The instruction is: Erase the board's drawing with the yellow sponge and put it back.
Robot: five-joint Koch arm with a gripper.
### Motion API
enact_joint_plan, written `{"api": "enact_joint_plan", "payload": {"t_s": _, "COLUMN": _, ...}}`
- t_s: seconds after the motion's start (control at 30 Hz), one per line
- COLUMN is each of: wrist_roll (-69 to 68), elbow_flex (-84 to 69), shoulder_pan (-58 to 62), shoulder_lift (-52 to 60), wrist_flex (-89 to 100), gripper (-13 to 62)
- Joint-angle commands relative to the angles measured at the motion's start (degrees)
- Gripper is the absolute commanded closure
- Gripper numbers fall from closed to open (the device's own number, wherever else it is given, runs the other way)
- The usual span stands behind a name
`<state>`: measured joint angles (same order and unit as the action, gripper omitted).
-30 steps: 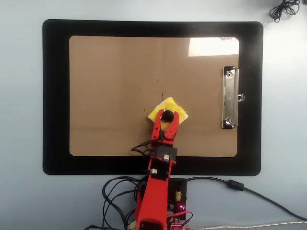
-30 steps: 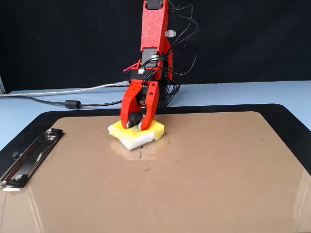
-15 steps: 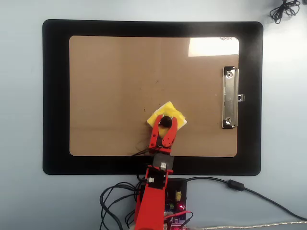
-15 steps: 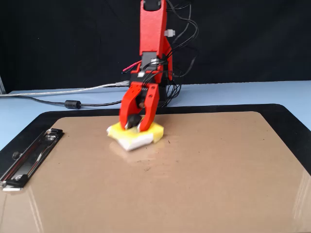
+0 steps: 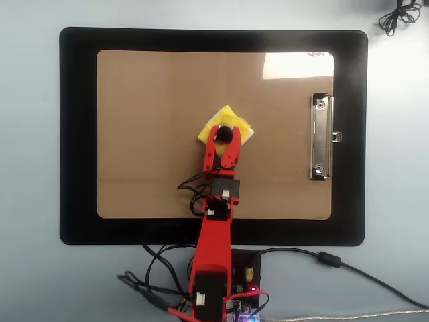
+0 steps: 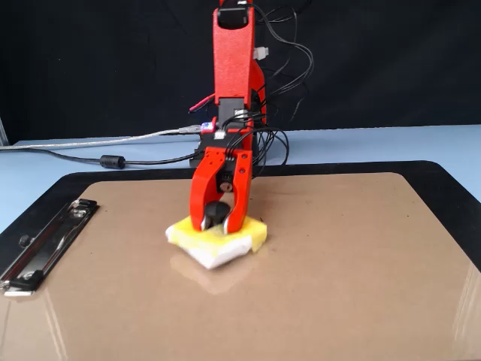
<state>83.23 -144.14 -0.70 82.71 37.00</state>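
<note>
In the overhead view, the red gripper [image 5: 224, 134] is clamping its jaws on the black round knob of the small square yellow sponge [image 5: 226, 125], which is now lying further up the large brown hardboard board [image 5: 154, 121] than a second ago. No marker drawing is showing beside the jaws.

In the fixed view, the gripper [image 6: 216, 216] is pressing the sponge [image 6: 218, 242] flat, nearer the camera; the specks seen ahead of it earlier are being covered. Judging by this, wiping is nearly finishing; returning the sponge is remaining.
</note>
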Motion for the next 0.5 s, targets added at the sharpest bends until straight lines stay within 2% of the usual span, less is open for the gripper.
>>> {"api": "enact_joint_plan", "payload": {"t_s": 0.0, "wrist_roll": 0.7, "elbow_flex": -6.9, "shoulder_pan": -3.0, "shoulder_lift": 7.6, "wrist_flex": 0.5, "gripper": 57.6}}
{"api": "enact_joint_plan", "payload": {"t_s": 0.1, "wrist_roll": 3.3, "elbow_flex": -16.5, "shoulder_pan": -8.2, "shoulder_lift": 17.6, "wrist_flex": 0.4, "gripper": 57.6}}
{"api": "enact_joint_plan", "payload": {"t_s": 0.2, "wrist_roll": 6.4, "elbow_flex": -18.4, "shoulder_pan": -13.3, "shoulder_lift": 20.2, "wrist_flex": 0.5, "gripper": 57.6}}
{"api": "enact_joint_plan", "payload": {"t_s": 0.27, "wrist_roll": 6.9, "elbow_flex": -16.6, "shoulder_pan": -14.7, "shoulder_lift": 18.2, "wrist_flex": 0.4, "gripper": 57.6}}
{"api": "enact_joint_plan", "payload": {"t_s": 0.4, "wrist_roll": 6.9, "elbow_flex": -3.9, "shoulder_pan": -14.4, "shoulder_lift": 4.3, "wrist_flex": 0.6, "gripper": 57.6}}
{"api": "enact_joint_plan", "payload": {"t_s": 0.47, "wrist_roll": 6.9, "elbow_flex": -0.9, "shoulder_pan": -14.7, "shoulder_lift": 1.0, "wrist_flex": 0.5, "gripper": 57.6}}
